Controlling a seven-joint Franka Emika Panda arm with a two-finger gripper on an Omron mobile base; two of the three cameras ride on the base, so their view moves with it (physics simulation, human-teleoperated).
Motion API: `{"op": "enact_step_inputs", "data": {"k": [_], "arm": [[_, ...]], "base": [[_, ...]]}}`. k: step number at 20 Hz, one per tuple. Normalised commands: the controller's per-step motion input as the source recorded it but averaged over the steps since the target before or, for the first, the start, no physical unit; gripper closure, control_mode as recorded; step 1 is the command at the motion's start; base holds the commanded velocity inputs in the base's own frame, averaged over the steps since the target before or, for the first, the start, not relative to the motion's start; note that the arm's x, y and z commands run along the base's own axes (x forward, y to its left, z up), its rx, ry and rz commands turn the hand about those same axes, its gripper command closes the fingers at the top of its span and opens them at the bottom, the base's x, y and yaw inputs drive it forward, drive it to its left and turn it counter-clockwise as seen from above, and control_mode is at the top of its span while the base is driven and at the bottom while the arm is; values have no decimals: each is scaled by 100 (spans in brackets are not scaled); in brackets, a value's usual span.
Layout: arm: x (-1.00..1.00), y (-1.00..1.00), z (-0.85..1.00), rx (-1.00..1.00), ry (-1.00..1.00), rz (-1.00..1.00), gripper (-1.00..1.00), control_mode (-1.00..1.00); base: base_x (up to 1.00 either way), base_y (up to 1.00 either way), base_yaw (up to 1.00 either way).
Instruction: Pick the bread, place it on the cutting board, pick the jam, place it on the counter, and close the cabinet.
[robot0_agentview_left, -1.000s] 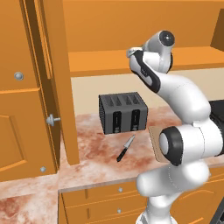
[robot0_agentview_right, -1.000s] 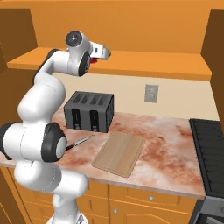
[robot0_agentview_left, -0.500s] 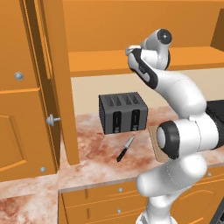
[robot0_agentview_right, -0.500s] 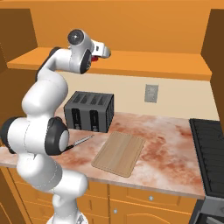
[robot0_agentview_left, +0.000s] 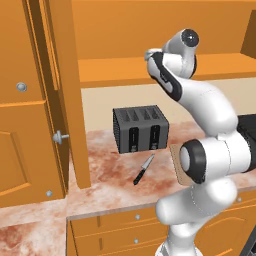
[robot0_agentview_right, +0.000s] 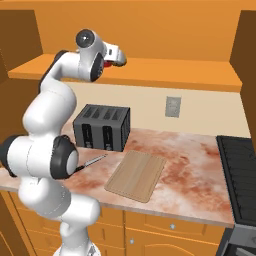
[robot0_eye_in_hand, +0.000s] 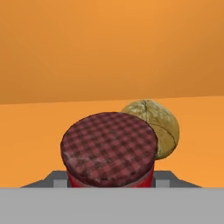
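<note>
Gripper reaching into the open cabinet, jam sitting between its fingers on the shelf; whether they are gripping it cannot be told. Bread resting just behind the jar. Cutting board lying on the counter right of the toaster, knife near it.

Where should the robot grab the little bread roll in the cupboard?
Probably across the bread's round sides, coming in over the top or around the side of the jam. In the hand view the jar stands right in front of the roll and hides its lower left part, so a straight push would likely hit the jar first. The lumpy round shape suits a squeeze across its widest middle.
</note>
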Motion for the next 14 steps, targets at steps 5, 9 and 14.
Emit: {"op": "enact_step_inputs", "data": {"k": [5,9,14], "arm": [[-42,0,9,-1,0,0,100,-100],[-64,0,2,0,0,0,100,-100],[-68,0,0,0,0,0,100,-100]], "base": [[0,0,0],[0,0,0],[0,0,0]]}}
